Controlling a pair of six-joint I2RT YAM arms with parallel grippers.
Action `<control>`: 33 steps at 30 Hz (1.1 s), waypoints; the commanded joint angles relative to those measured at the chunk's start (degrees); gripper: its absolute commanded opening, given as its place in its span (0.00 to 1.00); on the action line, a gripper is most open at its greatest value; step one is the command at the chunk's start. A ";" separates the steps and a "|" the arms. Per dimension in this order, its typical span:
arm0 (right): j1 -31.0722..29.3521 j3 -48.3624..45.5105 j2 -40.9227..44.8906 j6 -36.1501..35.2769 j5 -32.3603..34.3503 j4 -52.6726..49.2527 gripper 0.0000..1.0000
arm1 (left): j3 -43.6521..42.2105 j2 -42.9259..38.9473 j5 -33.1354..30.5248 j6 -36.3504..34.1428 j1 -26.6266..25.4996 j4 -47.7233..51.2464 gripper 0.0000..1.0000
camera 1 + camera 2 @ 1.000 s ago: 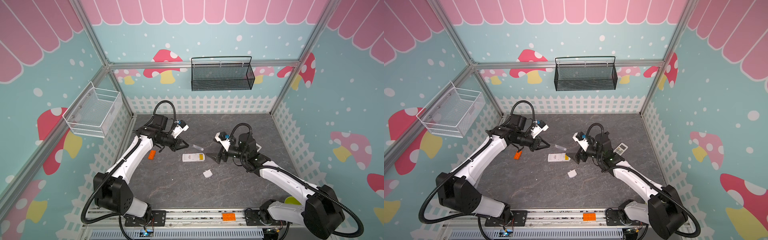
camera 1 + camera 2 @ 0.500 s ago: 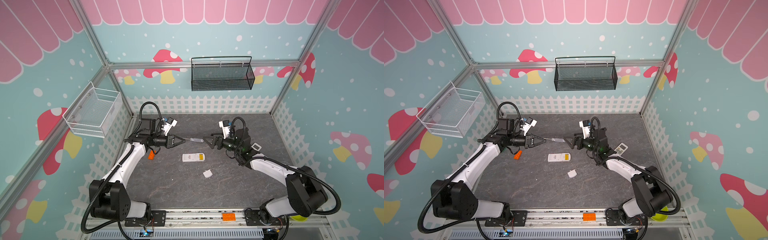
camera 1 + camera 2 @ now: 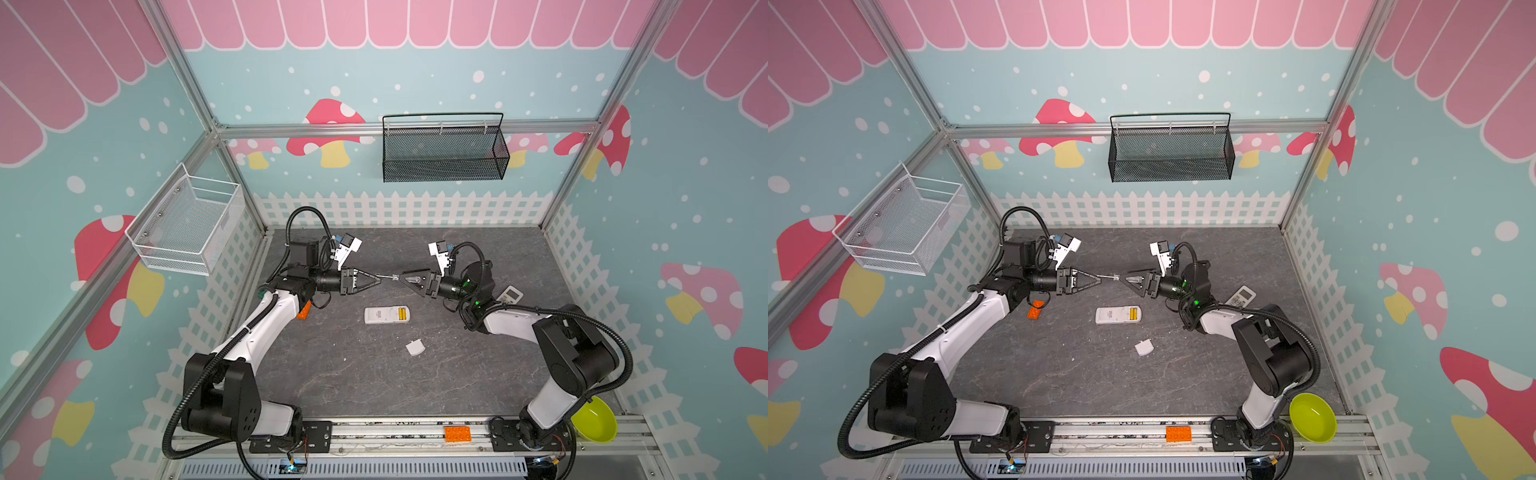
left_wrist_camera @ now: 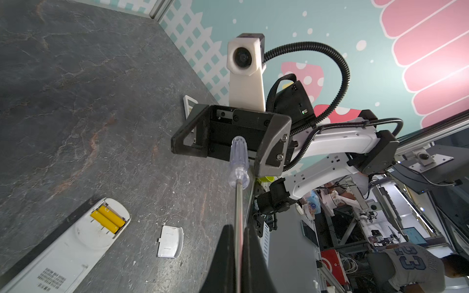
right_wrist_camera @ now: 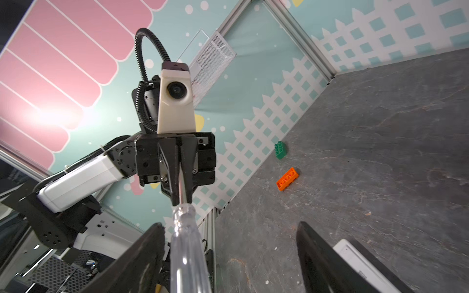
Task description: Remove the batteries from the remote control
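Note:
The white remote control (image 3: 380,316) (image 3: 1113,315) (image 4: 63,248) lies face down at mid-table with its compartment open. Two yellow batteries (image 3: 402,313) (image 3: 1133,313) (image 4: 107,218) sit inside it. Its cover (image 3: 415,347) (image 4: 170,241) lies loose nearby. My left gripper (image 3: 379,279) (image 4: 237,228) is shut on the metal shaft of a clear-handled screwdriver (image 3: 388,277) (image 4: 238,157) (image 5: 185,241), held level above the table. My right gripper (image 3: 409,282) (image 5: 228,224) faces it, open. The handle lies between its fingers, close to one and well apart from the other.
A second remote (image 3: 510,295) (image 3: 1241,296) lies behind the right arm. An orange brick (image 3: 304,311) (image 5: 286,178) and a green brick (image 5: 280,149) sit by the left fence. A green bowl (image 3: 593,419) stands at the front right. Baskets (image 3: 444,151) (image 3: 187,228) hang on the walls.
My left gripper has brought the screwdriver up and level over the table. My right gripper has swung in from the right around the handle, and its jaws have narrowed.

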State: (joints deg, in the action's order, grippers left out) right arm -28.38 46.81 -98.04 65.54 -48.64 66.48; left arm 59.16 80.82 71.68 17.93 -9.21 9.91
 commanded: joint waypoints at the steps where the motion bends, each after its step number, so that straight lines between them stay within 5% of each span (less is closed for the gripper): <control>1: -1.03 2.45 -2.03 8.13 -2.95 12.13 0.75 | -3.09 1.00 2.22 12.25 -0.52 -15.66 0.00; 6: -1.94 3.72 -2.93 7.91 -4.74 12.80 0.63 | -5.12 1.19 3.02 16.07 -0.62 -22.95 0.00; 16: -2.46 6.98 -2.24 1.06 -7.61 1.05 0.42 | 0.03 2.06 0.98 1.68 -1.07 -3.38 0.00; 24: -2.45 8.70 -2.87 -0.55 -8.18 -2.26 0.21 | 0.13 2.33 0.84 0.71 -1.50 -2.39 0.00; 27: -2.35 8.39 -2.19 -3.56 -8.31 -3.95 0.05 | 0.29 2.50 0.48 -0.55 -1.67 -1.81 0.00; 30: -1.31 7.22 -0.53 -5.52 -7.47 -7.29 0.00 | 3.19 2.59 -1.78 -5.78 -0.75 6.25 0.21; 33: 0.85 4.37 3.32 -9.43 -7.67 -10.89 0.00 | 9.23 2.92 -8.44 -20.62 -0.47 21.07 0.40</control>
State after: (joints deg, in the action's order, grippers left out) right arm -29.12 52.84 -98.54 60.36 -56.73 58.98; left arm 63.29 83.55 69.10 10.83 -9.76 17.63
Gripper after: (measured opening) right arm 0.161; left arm 0.381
